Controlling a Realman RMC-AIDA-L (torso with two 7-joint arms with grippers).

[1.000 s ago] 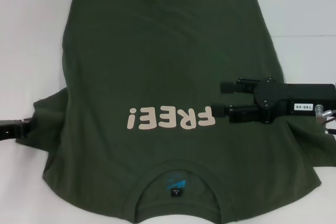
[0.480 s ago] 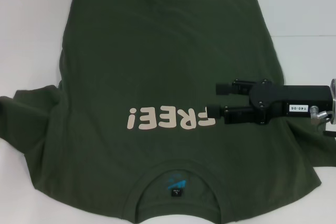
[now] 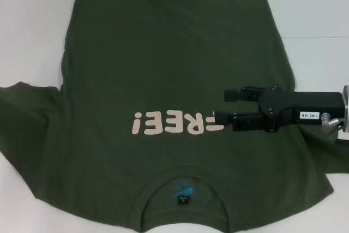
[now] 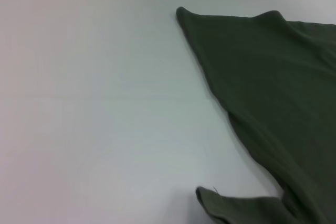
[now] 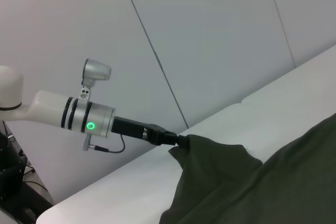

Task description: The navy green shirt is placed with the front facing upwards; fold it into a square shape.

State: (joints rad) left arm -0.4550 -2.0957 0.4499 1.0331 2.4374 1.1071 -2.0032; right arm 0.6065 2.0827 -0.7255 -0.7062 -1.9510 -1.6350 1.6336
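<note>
Right pincer (image 3: 223, 105) open, left pincer (image 5: 178, 141) closed.

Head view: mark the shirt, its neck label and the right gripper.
shirt (image 3: 163, 53), head view, on the plain cloth of the body.
neck label (image 3: 184, 199), head view, on the black tag inside the collar.
right gripper (image 3: 224, 106), head view, between its two open fingertips.

Our right gripper (image 3: 222, 106) is matte black with a white "140-06" label; our left arm (image 5: 58, 113) is white, silver-banded, green-lit.
</note>
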